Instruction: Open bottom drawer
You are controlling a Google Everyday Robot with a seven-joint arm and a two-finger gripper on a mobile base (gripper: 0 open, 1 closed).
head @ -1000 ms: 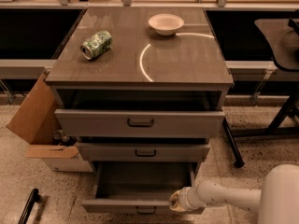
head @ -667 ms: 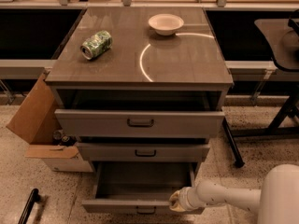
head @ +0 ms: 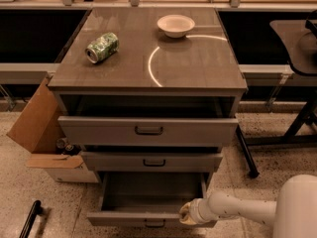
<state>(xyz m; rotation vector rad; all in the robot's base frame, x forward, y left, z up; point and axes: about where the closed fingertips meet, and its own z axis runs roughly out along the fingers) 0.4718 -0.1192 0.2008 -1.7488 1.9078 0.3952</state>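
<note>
The robot's white arm [head: 237,209] came in from the lower right. It lay almost flat and pointed to the left. A big round white part [head: 298,207] of it filled the bottom right corner. The arm got thinner toward the wrist [head: 202,211], which had a ringed cuff. At the tip was the pale end effector [head: 186,215], very low down, a little right of the middle.

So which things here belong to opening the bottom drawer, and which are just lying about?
Job: bottom drawer, pulled out; pincer, at the right end of its front.
Lying about: green can and white bowl on the cabinet top; cardboard box to its left.
</note>
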